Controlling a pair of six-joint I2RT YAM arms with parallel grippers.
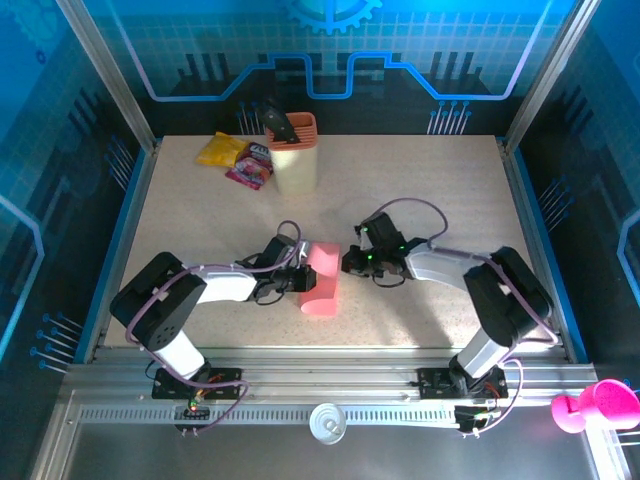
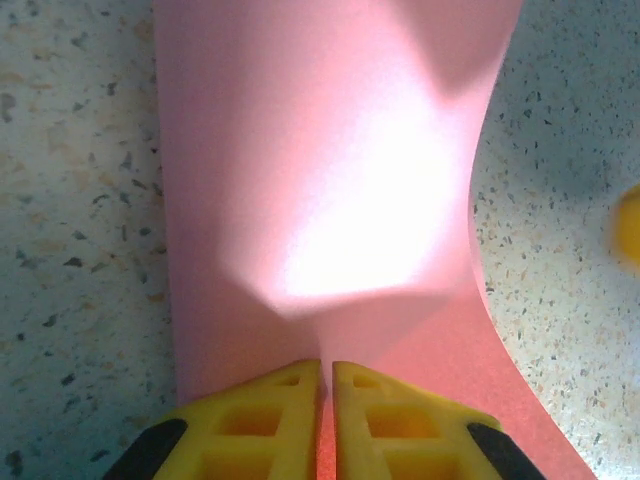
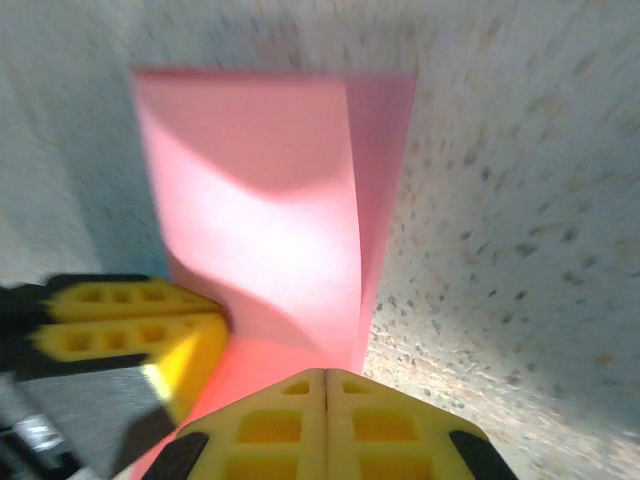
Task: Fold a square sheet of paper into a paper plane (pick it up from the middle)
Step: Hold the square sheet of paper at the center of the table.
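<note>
right now the square sheet of paper (image 1: 322,282) sits near the middle of the speckled table (image 1: 420,180), between the two arms. it is not flat: from above it bows into a loose curl, with its near end rolled over. the left gripper (image 1: 297,276) meets it from the left side. in the left wrist view its yellow fingers (image 2: 270,420) are pressed together with a strip of pink caught in the slit between them, and the sheet (image 2: 320,180) rises ahead of them in a soft bulge.

the right gripper (image 1: 351,262) comes in from the opposite side, just beside the sheet's right edge. in its own camera the jaws are closed too, and the paper (image 3: 260,220) runs down behind the tips of the right gripper (image 3: 326,376) - a crease shows along the sheet's right part. the left gripper's yellow fingers (image 3: 130,325) sit close by on the left of that view.

well apart, at the far edge, a peach cup (image 1: 293,157) stands beside a yellow packet (image 1: 222,150) and a purple-pink packet (image 1: 250,167).
</note>
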